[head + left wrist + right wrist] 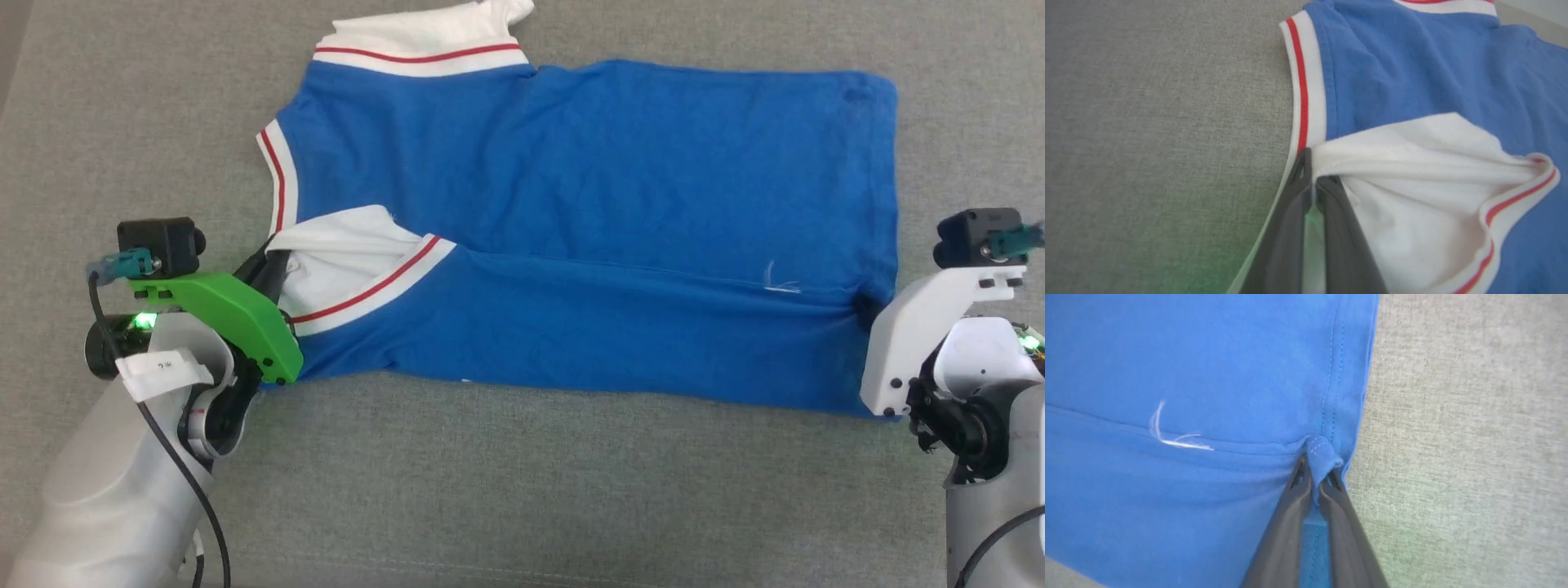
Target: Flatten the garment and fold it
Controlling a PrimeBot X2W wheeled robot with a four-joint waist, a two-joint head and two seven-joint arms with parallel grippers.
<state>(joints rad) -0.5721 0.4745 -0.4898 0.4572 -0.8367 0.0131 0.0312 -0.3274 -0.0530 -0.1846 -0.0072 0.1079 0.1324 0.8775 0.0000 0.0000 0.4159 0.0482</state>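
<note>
**Garment lies crosswise, near flap folded in, both ends pinched**

The garment (620, 188) lies flat on the grey cloth surface (522, 506). Its long axis runs from 9 o'clock to 3 o'clock in the head view, with collar and sleeves at the 9 o'clock end and the hem at the 3 o'clock end. The near long side is turned over onto the body, so a doubled blue strip lies along the 6 o'clock edge. The strip's free edge draws a line across the middle, from one gripper to the other.

The left gripper (271, 260) sits at the 8 o'clock end of that line. Its fingers are pressed together on the rim of the white sleeve (343, 245), which lies tucked in over the blue. The right gripper (1316, 473) sits at the 4 o'clock end, nipping a small nub of the hem (1325, 454) between its tips.

Each gripper therefore has the garment inward of it, toward the centre, and the cloth between them looks lightly stretched.

The far long side at 12 o'clock, where the far sleeve (424, 33) pokes out, is not yet folded and lies well apart from both grippers. The flap looks laid, so letting go seems due. For a reach to the far edge, the left arm is nearer the sleeve and the right arm nearer the 2 o'clock hem corner. Tips drawn out carelessly could drag the flap back open.
</note>
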